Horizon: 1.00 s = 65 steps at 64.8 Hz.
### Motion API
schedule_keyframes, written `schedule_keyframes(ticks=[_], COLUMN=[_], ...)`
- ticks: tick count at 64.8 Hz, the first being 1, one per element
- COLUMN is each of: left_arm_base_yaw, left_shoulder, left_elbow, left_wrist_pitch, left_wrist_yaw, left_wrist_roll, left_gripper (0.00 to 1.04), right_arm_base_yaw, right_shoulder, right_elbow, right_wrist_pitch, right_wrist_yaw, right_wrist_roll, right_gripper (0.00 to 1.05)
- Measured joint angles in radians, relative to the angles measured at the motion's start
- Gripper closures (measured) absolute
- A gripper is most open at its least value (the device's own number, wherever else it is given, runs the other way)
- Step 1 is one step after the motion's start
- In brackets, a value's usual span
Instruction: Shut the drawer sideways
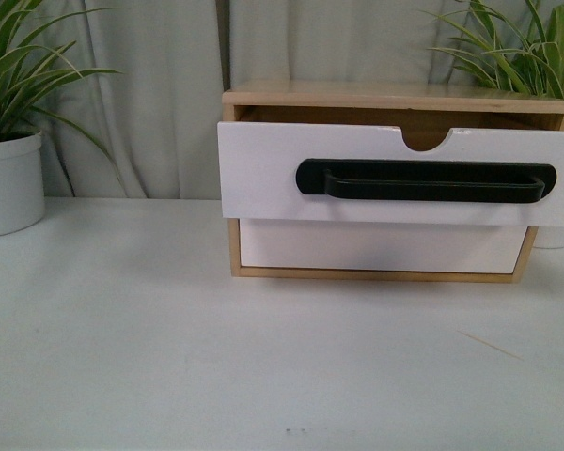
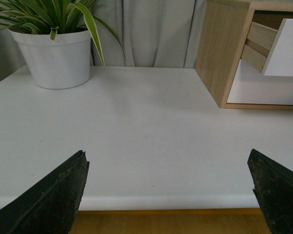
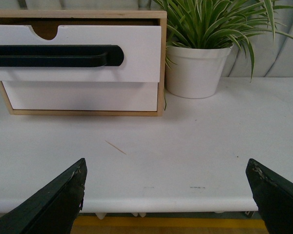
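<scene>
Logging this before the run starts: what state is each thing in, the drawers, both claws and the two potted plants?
drawer: pulled out, open.
plain lower drawer front: shut.
left claw: open, empty.
right claw: open, empty.
plant left of cabinet: upright.
plant right of cabinet: upright.

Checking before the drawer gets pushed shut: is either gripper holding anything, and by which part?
Nothing is held. The left gripper and the right gripper are both wide open with nothing between their fingers, well short of the pulled-out drawer.
</scene>
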Motion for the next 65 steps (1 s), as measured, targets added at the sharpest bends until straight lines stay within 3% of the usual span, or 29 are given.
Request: schedule_keyframes(ticks=[27, 29, 33, 34, 36, 37, 39, 42, 44, 53, 65], left_arm_base_yaw=[0.000, 0.000, -0.004, -0.015, -0.083, -0.143, -0.194, -0.253, -0.271, -0.305, -0.377], left_shoulder=[0.000, 0.000, 0.004, 0.013, 0.073, 0.148, 0.224, 0.343, 0.410, 0.711, 1.020], left_elbow=[0.000, 0.000, 0.000, 0.003, 0.034, 0.060, 0.083, 0.119, 0.143, 0.263, 0.401], left_wrist_pitch=[0.000, 0.000, -0.002, -0.010, -0.065, -0.076, -0.069, -0.037, -0.011, 0.150, 0.322], left_wrist_yaw=[0.000, 0.000, -0.008, -0.050, -0.248, -0.399, -0.527, -0.657, -0.688, -0.640, -0.575], left_wrist_roll=[0.000, 0.000, -0.002, -0.016, -0.061, -0.113, -0.169, -0.240, -0.285, -0.465, -0.545], left_gripper=[0.06, 0.06, 0.06, 0.06, 0.06, 0.06, 0.06, 0.06, 0.06, 0.06, 0.06], right_arm_base_yaw=[0.000, -0.007, -0.055, -0.065, -0.068, -0.065, -0.055, -0.027, -0.005, 0.081, 0.105], right_shoulder=[0.000, 0.008, 0.080, 0.115, 0.185, 0.219, 0.267, 0.341, 0.392, 0.588, 0.836], right_elbow=[0.000, 0.003, 0.045, 0.055, 0.074, 0.082, 0.095, 0.117, 0.131, 0.168, 0.224], right_wrist_pitch=[0.000, -0.013, -0.091, -0.089, -0.061, -0.041, -0.013, 0.038, 0.079, 0.246, 0.455], right_wrist_yaw=[0.000, -0.031, -0.199, -0.243, -0.290, -0.299, -0.296, -0.277, -0.267, -0.225, -0.206], right_wrist_roll=[0.000, -0.011, -0.076, -0.093, -0.143, -0.164, -0.197, -0.267, -0.318, -0.537, -0.694], right_gripper=[0.09, 0.09, 0.09, 0.09, 0.09, 0.09, 0.09, 0.09, 0.09, 0.09, 0.09])
